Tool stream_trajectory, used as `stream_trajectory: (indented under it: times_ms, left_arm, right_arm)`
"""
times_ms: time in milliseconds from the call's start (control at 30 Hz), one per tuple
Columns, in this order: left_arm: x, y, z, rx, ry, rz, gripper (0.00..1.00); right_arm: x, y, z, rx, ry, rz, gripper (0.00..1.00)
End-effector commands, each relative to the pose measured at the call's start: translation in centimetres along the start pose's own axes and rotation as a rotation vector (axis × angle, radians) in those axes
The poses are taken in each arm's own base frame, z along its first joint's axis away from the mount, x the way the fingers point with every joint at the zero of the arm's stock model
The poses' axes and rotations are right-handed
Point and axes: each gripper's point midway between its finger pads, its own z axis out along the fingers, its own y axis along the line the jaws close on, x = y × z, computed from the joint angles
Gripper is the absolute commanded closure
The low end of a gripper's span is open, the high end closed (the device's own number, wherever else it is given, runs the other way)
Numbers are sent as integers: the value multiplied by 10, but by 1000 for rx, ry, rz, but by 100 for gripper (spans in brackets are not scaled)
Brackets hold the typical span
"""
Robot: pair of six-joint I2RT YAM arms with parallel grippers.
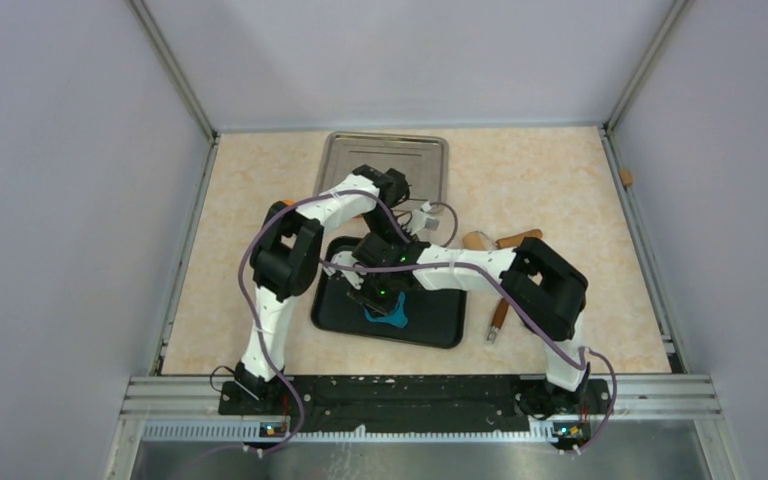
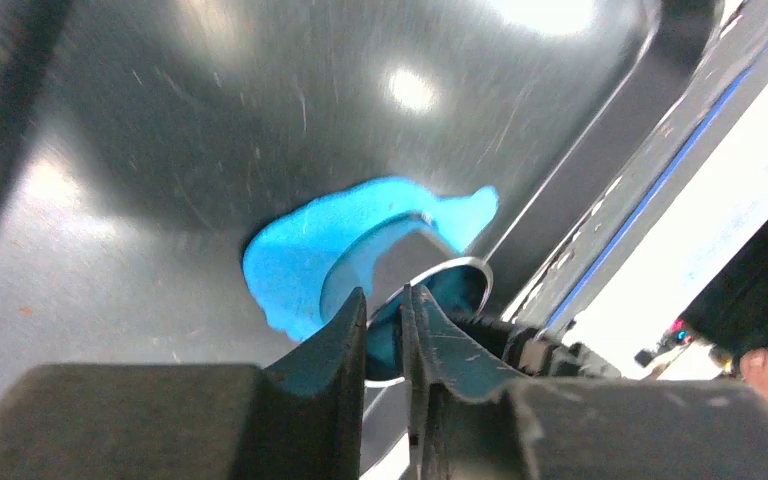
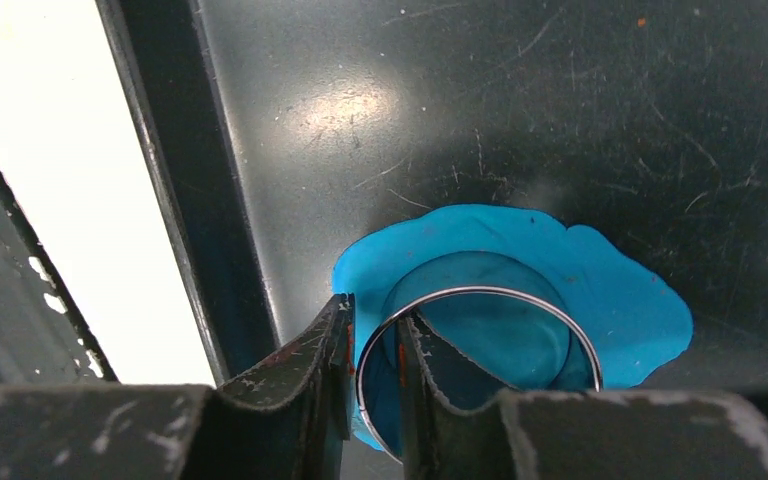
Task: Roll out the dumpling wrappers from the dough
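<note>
Left gripper [image 2: 385,300] and right gripper [image 3: 375,315] straddle the ring cutter [image 3: 480,291] rim, jaws narrowly apart—gripping or not, I cannot tell—on the dough [image 3: 620,300] by the near edge of the tray [image 3: 290,120], soft and tear-prone, best peeled by its margin.

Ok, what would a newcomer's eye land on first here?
The bright blue dough, flattened on the black tray at the table's centre, with a metal ring cutter standing on it. Both arms meet there: the left gripper and right gripper each straddle the cutter's rim. A steel tray lies behind.
</note>
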Motion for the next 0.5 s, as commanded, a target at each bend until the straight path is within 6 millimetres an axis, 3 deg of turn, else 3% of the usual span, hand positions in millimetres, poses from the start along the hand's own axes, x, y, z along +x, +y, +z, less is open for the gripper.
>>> stream_trajectory:
  times_ms: [0, 100, 267, 333, 367, 467]
  left_arm:
    - [-76, -22, -67, 33, -386, 111, 70]
    - [-73, -23, -100, 39, -472, 87, 59]
    - [-41, -14, -134, 39, -550, 16, 56]
    - [-26, -13, -139, 31, -565, -7, 55]
    - [-19, -14, -143, 26, -575, -15, 55]
    - [0, -13, -143, 21, -593, -67, 55]
  right_arm:
    - [-37, 4, -1, -2, -123, -126, 77]
    - [-31, 4, -3, 0, -113, -138, 76]
    - [-36, 4, -11, 11, -124, -160, 77]
    - [-37, 2, -13, 20, -124, -180, 96]
    - [-37, 1, -14, 26, -122, -190, 100]
    - [-37, -4, -19, 47, -108, -218, 100]
